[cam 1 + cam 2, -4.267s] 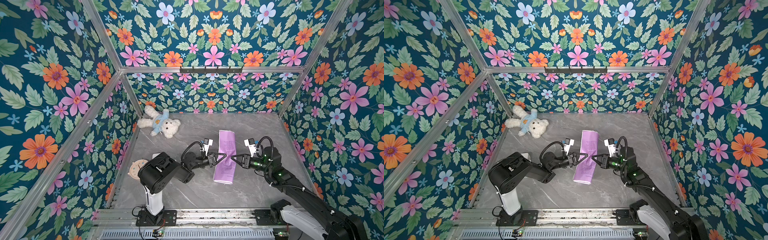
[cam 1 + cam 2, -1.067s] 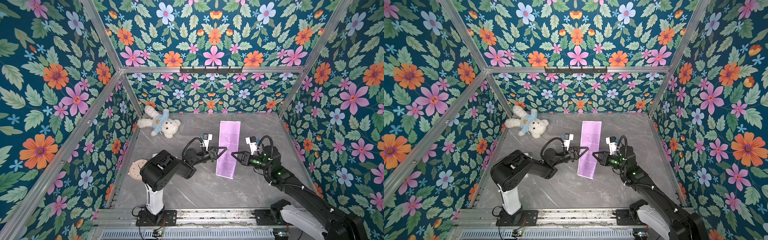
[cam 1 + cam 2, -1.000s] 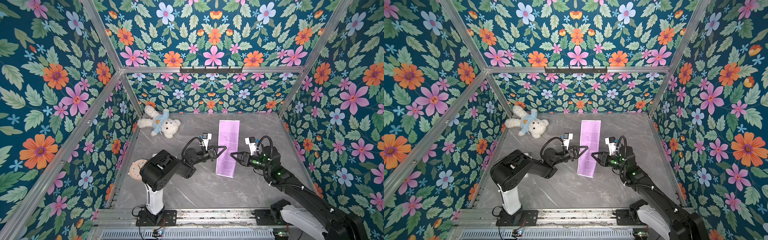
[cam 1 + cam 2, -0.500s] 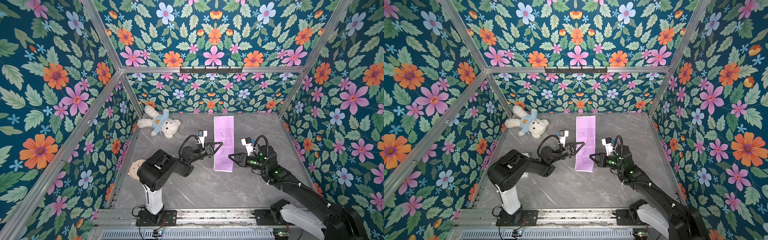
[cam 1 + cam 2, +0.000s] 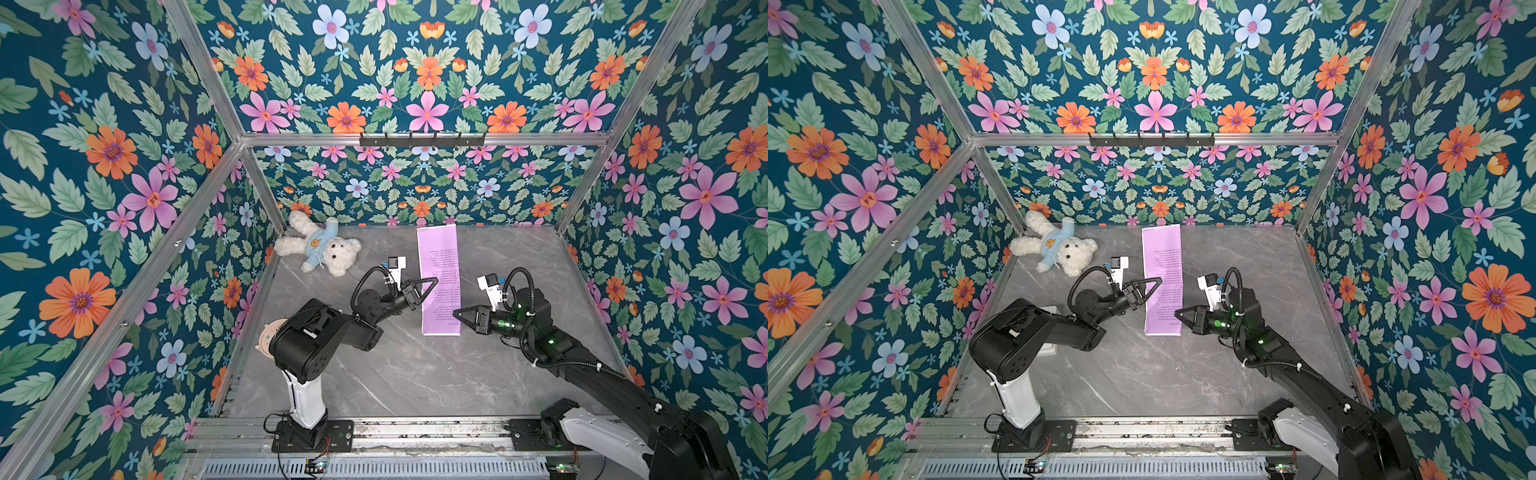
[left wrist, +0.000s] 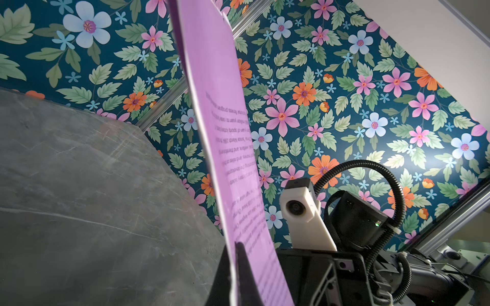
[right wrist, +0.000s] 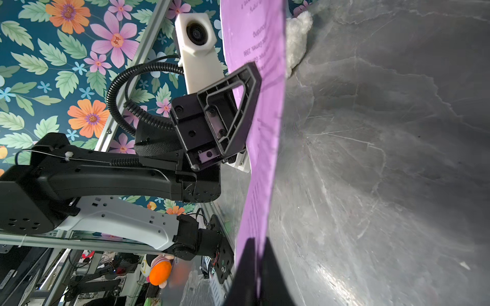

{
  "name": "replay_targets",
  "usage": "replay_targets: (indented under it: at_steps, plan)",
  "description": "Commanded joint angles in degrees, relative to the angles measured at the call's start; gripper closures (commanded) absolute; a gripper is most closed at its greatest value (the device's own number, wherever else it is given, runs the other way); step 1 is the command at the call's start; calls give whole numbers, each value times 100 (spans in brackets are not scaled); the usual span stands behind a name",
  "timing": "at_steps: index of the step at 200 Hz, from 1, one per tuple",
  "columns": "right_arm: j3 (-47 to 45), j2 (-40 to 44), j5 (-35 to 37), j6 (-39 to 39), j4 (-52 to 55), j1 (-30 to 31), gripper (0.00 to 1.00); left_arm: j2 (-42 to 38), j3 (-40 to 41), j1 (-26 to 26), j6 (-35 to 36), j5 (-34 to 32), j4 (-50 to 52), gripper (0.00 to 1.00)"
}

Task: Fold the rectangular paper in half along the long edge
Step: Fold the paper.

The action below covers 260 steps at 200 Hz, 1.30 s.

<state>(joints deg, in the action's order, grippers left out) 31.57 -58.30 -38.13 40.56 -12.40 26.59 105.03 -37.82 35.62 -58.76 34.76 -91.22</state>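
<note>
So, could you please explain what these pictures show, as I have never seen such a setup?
These are two robot arms mounted along the near edge of a grey table, inside a flower-papered booth. Two pictures look down from overhead; the other two come from a camera on each arm's wrist. Each arm ends in a gripper, a two-fingered clamp. The left gripper and the right gripper are both shut on the rectangular paper, a lilac printed sheet, pinching opposite long edges and holding it off the table. A white teddy bear lies near the far left corner.
</note>
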Motion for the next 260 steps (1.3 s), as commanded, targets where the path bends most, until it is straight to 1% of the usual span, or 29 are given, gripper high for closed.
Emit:
replay_targets:
  at_steps: [1,8,14,30,35,38,46,52,59,74,83,90,99,105,122,135,142,146,157,171,179,185,193,199,218,227,234,247,260]
  plan:
    - [31,-53,-44,-48,66,39,58,-53,24,-32,-3,-33,-731,100]
    - [16,-73,-73,-53,46,48,72,-53,29,-50,1,-48,-731,100]
    - [16,-99,-123,-56,33,48,100,-53,29,-62,-3,-57,-732,100]
    - [41,-161,-237,-12,60,63,100,-62,22,-88,5,-86,-731,100]
    - [50,-180,-247,6,72,63,84,-69,25,-94,15,-92,-729,100]
    - [55,-189,-233,28,80,73,68,-70,21,-98,14,-92,-730,100]
    - [51,-196,-219,38,80,74,60,-71,4,-107,20,-94,-731,100]
    - [42,-198,-265,24,59,72,69,-75,-5,-120,25,-93,-731,100]
    - [49,-214,-322,14,42,74,100,-80,-19,-129,33,-93,-731,100]
    - [64,-221,-321,28,54,92,99,-110,-11,-151,56,-117,-731,100]
    - [85,-221,-271,25,130,92,68,-123,-1,-177,67,-125,-730,100]
    - [86,-219,-257,6,155,92,66,-130,17,-204,73,-132,-733,100]
    - [85,-228,-263,-11,167,92,73,-154,48,-221,83,-169,-731,100]
    - [86,-253,-344,-21,158,92,99,-166,67,-240,93,-189,-731,100]
    - [96,-295,-428,22,124,87,100,-193,75,-266,93,-191,-729,100]
    - [88,-296,-371,40,128,98,64,-211,95,-274,124,-205,-731,100]
    - [86,-291,-348,34,132,98,58,-217,104,-283,136,-216,-731,100]
    - [86,-295,-353,25,126,88,62,-220,108,-283,132,-216,-731,100]
    - [86,-287,-387,-11,120,97,100,-213,100,-283,128,-185,-730,100]
    - [90,-278,-343,-4,116,100,100,-214,93,-292,124,-181,-731,100]
    - [95,-278,-302,5,124,98,72,-220,104,-292,122,-181,-731,100]
    - [95,-287,-292,5,124,99,66,-215,107,-299,117,-192,-731,100]
    - [108,-300,-328,-2,104,94,80,-211,104,-309,112,-190,-731,100]
    - [120,-313,-381,-11,98,100,100,-203,102,-310,102,-195,-731,100]
    - [147,-321,-350,-39,133,97,100,-198,110,-327,78,-195,-731,100]
    - [176,-318,-271,-60,202,99,68,-194,125,-327,75,-196,-726,100]
    - [206,-322,-261,-97,244,93,54,-198,134,-327,59,-189,-731,100]
    - [289,-354,-198,-164,272,93,46,-203,165,-327,4,-152,-731,100]
    - [409,-429,-160,-231,265,91,48,-224,204,-314,-45,-77,-731,100]
